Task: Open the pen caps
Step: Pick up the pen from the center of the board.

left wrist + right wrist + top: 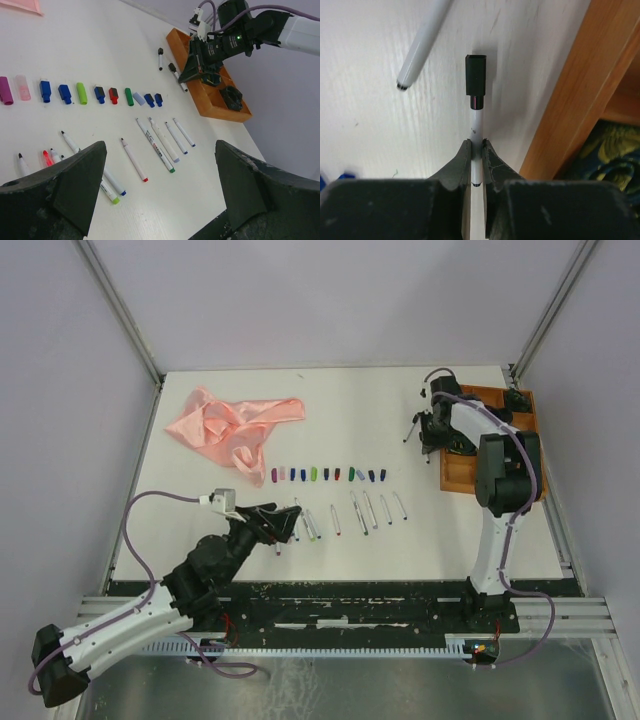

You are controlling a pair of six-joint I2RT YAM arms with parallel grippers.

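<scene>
My right gripper is shut on the white barrel of a pen whose black cap is still on and points away from me, low over the table beside the wooden tray. A second white pen lies just left of it. From above, this gripper is at the tray's left edge. A row of loose pen caps in purple, blue, green, red and black lies mid-table. Below it lies a row of uncapped pens. My left gripper hovers open over those pens, holding nothing.
A crumpled pink cloth lies at the back left of the white table. The wooden tray at the right holds dark objects, one of them a ring-shaped part. Grey walls close in the table on three sides.
</scene>
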